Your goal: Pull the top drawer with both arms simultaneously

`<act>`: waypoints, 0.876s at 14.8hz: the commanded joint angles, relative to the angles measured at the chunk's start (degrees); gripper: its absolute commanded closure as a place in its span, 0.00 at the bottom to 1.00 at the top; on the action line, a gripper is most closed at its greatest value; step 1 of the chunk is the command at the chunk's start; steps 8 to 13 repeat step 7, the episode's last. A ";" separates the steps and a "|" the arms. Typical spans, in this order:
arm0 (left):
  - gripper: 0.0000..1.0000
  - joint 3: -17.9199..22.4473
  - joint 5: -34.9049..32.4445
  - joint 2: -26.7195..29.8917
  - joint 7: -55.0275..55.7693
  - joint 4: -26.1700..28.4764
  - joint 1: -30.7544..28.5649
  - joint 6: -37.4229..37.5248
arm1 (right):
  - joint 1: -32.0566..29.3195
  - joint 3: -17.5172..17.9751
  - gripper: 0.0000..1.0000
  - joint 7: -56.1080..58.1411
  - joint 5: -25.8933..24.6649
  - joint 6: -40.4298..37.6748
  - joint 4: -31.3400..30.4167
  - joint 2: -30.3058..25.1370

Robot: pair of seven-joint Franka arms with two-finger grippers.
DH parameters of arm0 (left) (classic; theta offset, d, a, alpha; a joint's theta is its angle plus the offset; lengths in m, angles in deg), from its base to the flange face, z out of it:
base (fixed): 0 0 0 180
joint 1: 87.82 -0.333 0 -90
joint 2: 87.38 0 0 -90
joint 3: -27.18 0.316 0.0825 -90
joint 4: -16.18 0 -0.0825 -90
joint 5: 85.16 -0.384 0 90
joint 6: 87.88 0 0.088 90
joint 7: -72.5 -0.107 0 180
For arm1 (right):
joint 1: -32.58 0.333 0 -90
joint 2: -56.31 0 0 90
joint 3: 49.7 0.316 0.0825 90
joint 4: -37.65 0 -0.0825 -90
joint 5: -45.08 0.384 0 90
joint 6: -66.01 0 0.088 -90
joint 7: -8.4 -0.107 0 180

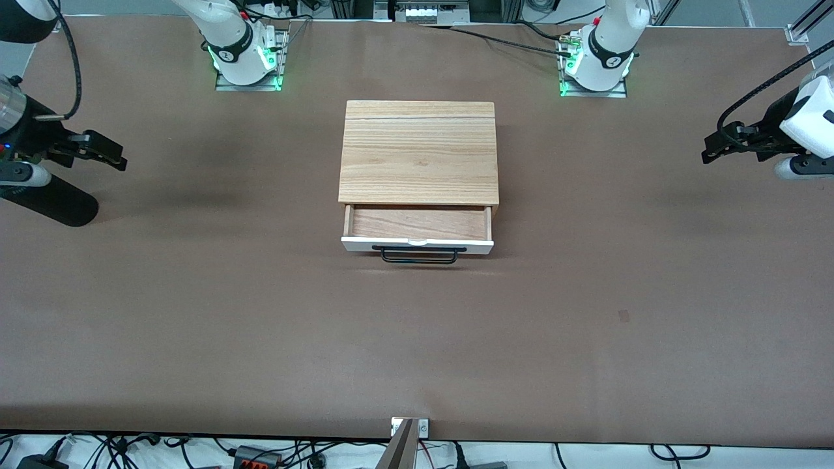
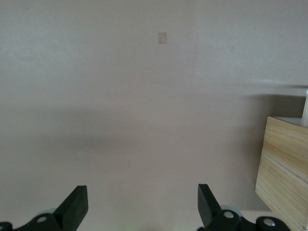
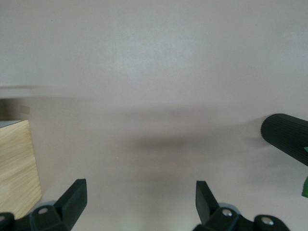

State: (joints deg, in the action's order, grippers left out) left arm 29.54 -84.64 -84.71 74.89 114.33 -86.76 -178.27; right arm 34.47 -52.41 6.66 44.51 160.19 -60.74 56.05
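The top drawer (image 1: 417, 225) is pulled partly out of the light-wood box casing (image 1: 418, 151) in the middle of the table. Its brown wood inside shows and holds nothing. Its white front panel (image 1: 365, 245) and black bar handle (image 1: 419, 256) face the front camera. My right gripper (image 1: 112, 153) is open and empty, up over the table near the right arm's end, well apart from the drawer. My left gripper (image 1: 711, 148) is open and empty over the left arm's end. Each wrist view shows open fingers over bare table: the left gripper (image 2: 143, 198), the right gripper (image 3: 141, 195).
The brown table (image 1: 586, 312) spreads wide round the casing. A side of the casing shows in the left wrist view (image 2: 284, 163) and in the right wrist view (image 3: 17, 163). A black ribbed cylinder (image 1: 52, 203) lies below my right gripper, also in the right wrist view (image 3: 286, 139).
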 commanded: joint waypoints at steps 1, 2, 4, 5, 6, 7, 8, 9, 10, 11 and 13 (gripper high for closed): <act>0.00 0.36 -0.52 0.06 0.87 -0.51 0.43 0.83 | -0.57 -0.71 0.00 0.51 2.22 -1.02 1.53 0.61; 0.00 0.36 -0.43 0.06 0.87 -0.59 0.43 0.91 | -1.18 -1.59 0.00 0.60 4.59 -0.93 1.62 0.61; 0.00 0.36 -0.43 0.06 0.87 -0.51 0.43 0.91 | -1.45 -2.48 0.00 1.91 5.76 -1.28 1.62 0.43; 0.00 0.36 -0.43 0.06 0.87 -0.51 0.43 0.91 | -1.45 -2.48 0.00 2.52 5.50 -1.28 1.62 0.43; 0.00 0.36 -0.43 0.06 0.87 -0.59 0.43 0.91 | -1.28 -2.48 0.00 2.53 5.32 -1.28 1.62 0.43; 0.00 0.36 -0.43 0.06 1.13 -0.51 0.43 0.91 | -1.19 -2.39 0.00 2.53 5.23 -1.28 1.62 0.43; 0.00 0.36 -0.43 0.06 1.13 -0.51 0.43 0.91 | -1.19 -2.39 0.00 2.53 5.23 -1.28 1.62 0.43; 0.00 0.36 -0.43 0.06 1.13 -0.51 0.43 0.91 | -1.19 -2.39 0.00 2.53 5.23 -1.28 1.62 0.43; 0.00 0.36 -0.43 0.06 1.13 -0.51 0.43 0.91 | -1.19 -2.39 0.00 2.53 5.23 -1.28 1.62 0.43; 0.00 0.36 -0.43 0.06 1.13 -0.51 0.43 0.91 | -1.19 -2.39 0.00 2.53 5.23 -1.28 1.62 0.43; 0.00 0.36 -0.43 0.06 1.13 -0.51 0.43 0.91 | -1.19 -2.39 0.00 2.53 5.23 -1.28 1.62 0.43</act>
